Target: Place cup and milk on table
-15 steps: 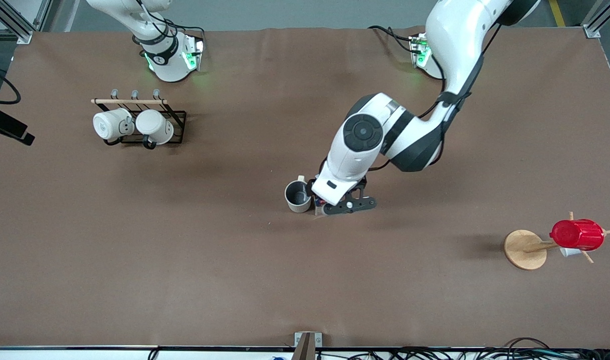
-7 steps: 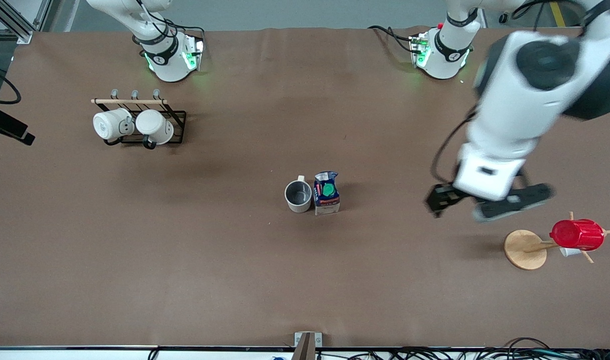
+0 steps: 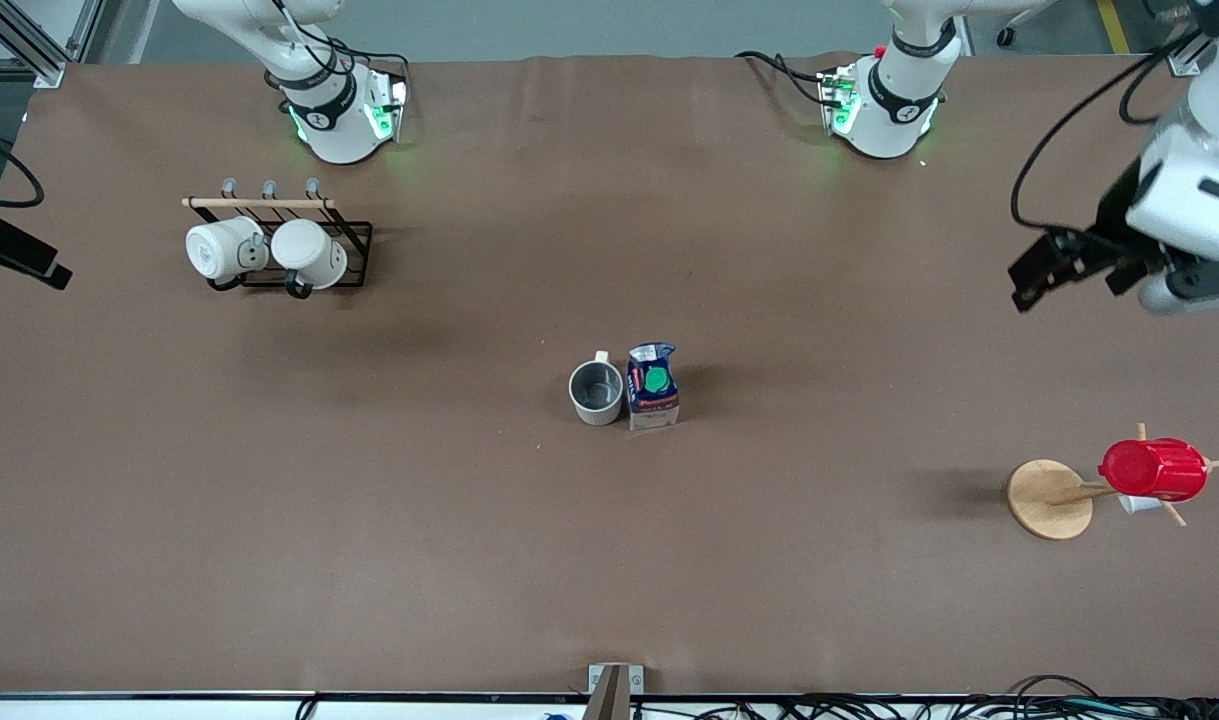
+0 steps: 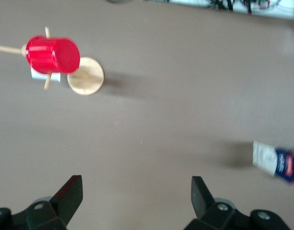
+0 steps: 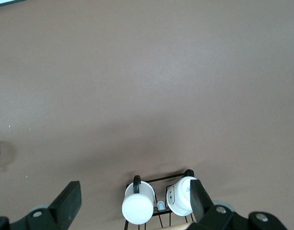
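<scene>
**Cup and milk down, side by side mid-tabletop**

The cup stands upright on the tabletop, the milk touching it on the left arm's side, so the job looks done. Left gripper hangs over the left arm's end of the tabletop, spread wide, holding nothing. Right gripper waits above the white mugs, spread wide too, empty.

The wide matte brown desk carries a cream mug with a dark grey inside and a blue-and-white gable-top milk carton with a green cap, just beside each other at its middle. Toward the right arm's end stands a black wire rack holding two white mugs. Toward the left arm's end a round wooden-based peg stand bears a red ribbed plastic cup.
</scene>
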Tool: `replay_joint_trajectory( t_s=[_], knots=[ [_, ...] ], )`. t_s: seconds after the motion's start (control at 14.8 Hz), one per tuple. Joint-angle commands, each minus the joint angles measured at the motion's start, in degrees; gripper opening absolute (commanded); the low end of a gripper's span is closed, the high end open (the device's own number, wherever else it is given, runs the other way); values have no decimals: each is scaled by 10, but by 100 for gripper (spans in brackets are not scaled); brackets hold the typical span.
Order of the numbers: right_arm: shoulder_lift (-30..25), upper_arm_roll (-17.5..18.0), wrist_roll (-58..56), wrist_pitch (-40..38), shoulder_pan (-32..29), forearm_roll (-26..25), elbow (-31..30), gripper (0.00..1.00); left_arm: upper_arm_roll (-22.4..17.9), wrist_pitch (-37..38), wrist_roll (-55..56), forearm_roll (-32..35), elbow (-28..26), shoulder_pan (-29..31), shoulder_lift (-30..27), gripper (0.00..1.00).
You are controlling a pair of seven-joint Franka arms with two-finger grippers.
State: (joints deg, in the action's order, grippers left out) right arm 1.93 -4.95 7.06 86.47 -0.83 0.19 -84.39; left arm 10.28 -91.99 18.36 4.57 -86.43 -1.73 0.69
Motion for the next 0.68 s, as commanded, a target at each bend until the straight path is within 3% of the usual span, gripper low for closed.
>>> replay_joint_trajectory(
  t_s=[0.0,0.2,0.61],
  knots=[
    [-11,-2,-6,-4,4,9,-5,100,-29,21,-78,-25,-88,0,-79,100],
    [-11,-8,-6,-4,5,10,-5,100,-63,42,-115,-55,-96,-6,-104,100],
    [-11,-8,-6,-3,3,10,-5,100,-64,57,-148,-55,-82,1,-98,100]
  ],
)
